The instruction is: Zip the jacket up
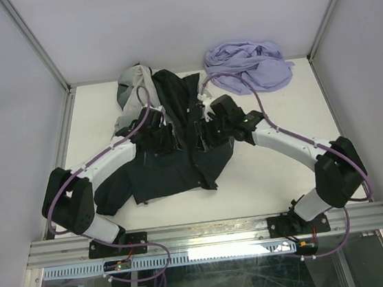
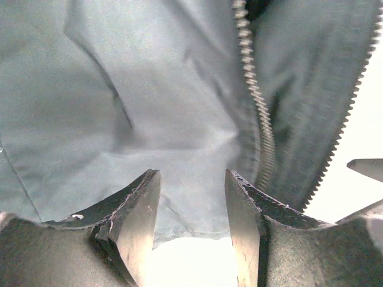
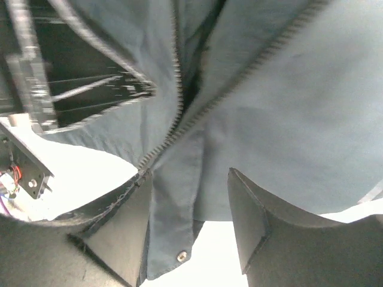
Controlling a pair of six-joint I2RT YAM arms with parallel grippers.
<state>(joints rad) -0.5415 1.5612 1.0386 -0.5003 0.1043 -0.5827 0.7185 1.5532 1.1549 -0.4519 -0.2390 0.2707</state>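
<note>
- The jacket (image 1: 174,172) lies spread in the middle of the table (image 1: 271,176). Its dark body is toward the near edge and its pale grey upper part is at the far left. A lavender cloth (image 1: 248,64) sits apart at the far right.
- The front is open. In the right wrist view two rows of zipper teeth (image 3: 177,78) run apart, then converge toward the hem. We cannot make out a slider in any view.
- The left end effector (image 2: 191,233) hovers over the left front panel by its hem. Its fingers are parted to a medium gap, with thin cloth showing between them and nothing pinched.
- The right end effector (image 3: 188,233) is parted about as wide, low over the right panel. A narrow flap (image 3: 173,209) with a snap (image 3: 181,256) lies in the gap, unclamped.
- We judge the cloth to be thin, light and limp, since it creases and folds freely. It is likely to bunch and slide on the table rather than keep its shape.
- The smooth weave looks slippery, so we would pinch the stitched edge beside the teeth or the doubled hem.
- One hold should anchor the hem and keep the zipper line taut. The other should take the slider tab, which is small and hard and needs a narrow, exact pinch.
- The loose flap could catch in the teeth.
</note>
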